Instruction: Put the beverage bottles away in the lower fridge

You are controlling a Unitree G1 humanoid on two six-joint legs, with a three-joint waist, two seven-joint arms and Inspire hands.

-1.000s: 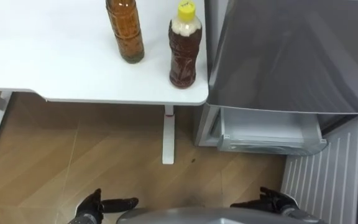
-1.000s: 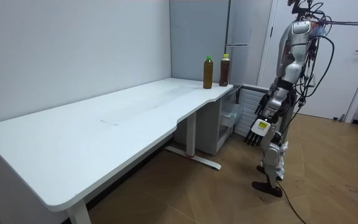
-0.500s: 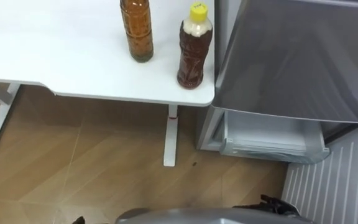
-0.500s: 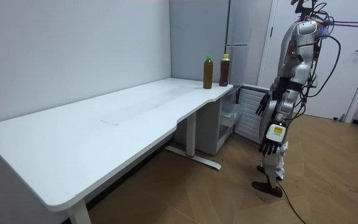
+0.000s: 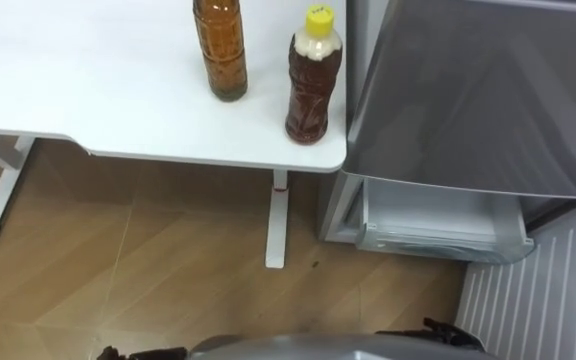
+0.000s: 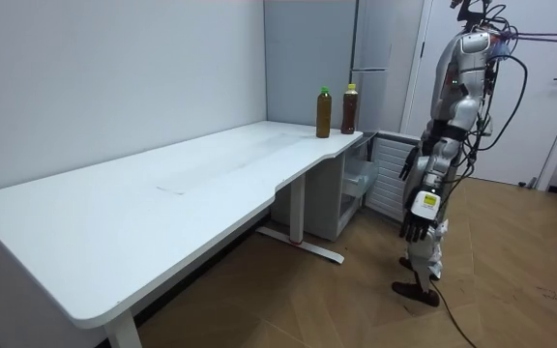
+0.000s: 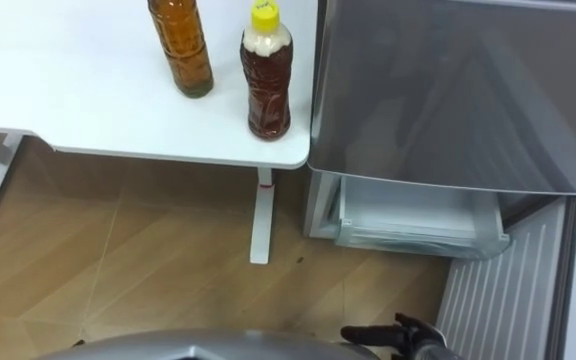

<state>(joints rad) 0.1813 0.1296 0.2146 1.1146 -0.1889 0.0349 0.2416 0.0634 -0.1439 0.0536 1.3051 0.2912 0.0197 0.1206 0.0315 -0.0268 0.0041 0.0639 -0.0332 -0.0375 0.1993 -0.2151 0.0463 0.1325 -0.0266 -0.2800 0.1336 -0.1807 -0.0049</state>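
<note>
Both drinks stand on the bench (image 5: 88, 90) at 12 o'clock: the amber bottle (image 5: 221, 50), with the yellow-capped bottle (image 5: 313, 80) at its 3 o'clock. The lower fridge drawer (image 5: 438, 225) sits open at 3 o'clock. The left robot hand (image 5: 138, 353) at 7 and the right robot hand (image 7: 398, 335) at 5 have loose, spread fingers and hold nothing.

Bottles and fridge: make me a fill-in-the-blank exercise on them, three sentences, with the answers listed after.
1. The yellow-capped bottle stands upright on the white table, at the corner nearest the ____.
2. In the room view, the other bottle has a ____ cap.
3. The lower drawer of the fridge is not shut but ____.

Missing words: fridge; green; open.
</note>
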